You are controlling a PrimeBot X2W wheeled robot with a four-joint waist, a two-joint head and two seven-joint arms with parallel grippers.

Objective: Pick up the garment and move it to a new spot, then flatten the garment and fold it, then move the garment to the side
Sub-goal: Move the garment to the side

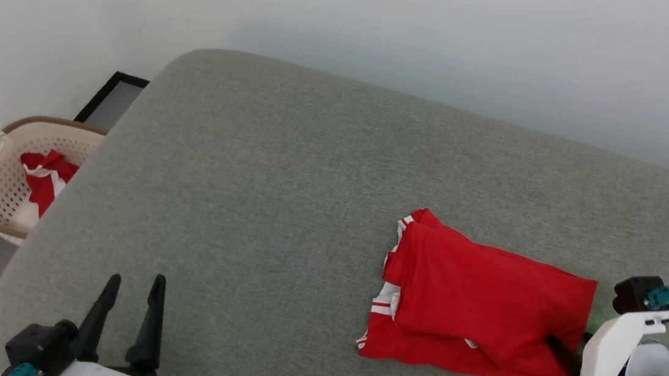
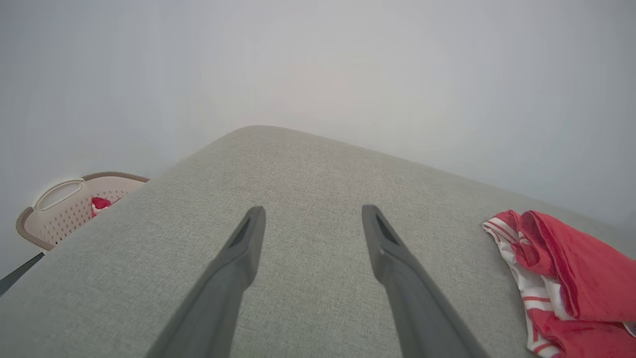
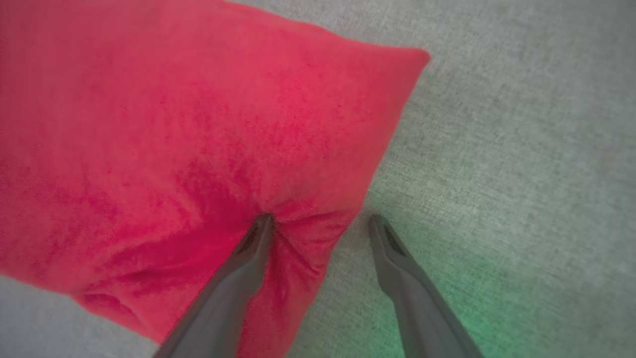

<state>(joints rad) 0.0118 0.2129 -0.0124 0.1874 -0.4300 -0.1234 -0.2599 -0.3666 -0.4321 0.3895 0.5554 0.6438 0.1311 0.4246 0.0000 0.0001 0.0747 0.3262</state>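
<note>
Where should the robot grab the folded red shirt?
Probably the right end of the garment, coming from the robot's right. The layers stack into one edge there, and the open right gripper straddles it: one finger on cloth, one on the grey cushion. Pinching all layers should keep the fold.

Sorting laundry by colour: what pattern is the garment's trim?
Red-and-white stripes on the garment, clearest in the left wrist view.

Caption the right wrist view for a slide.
Open right gripper straddling the folded red garment's edge on grey upholstery.
</note>
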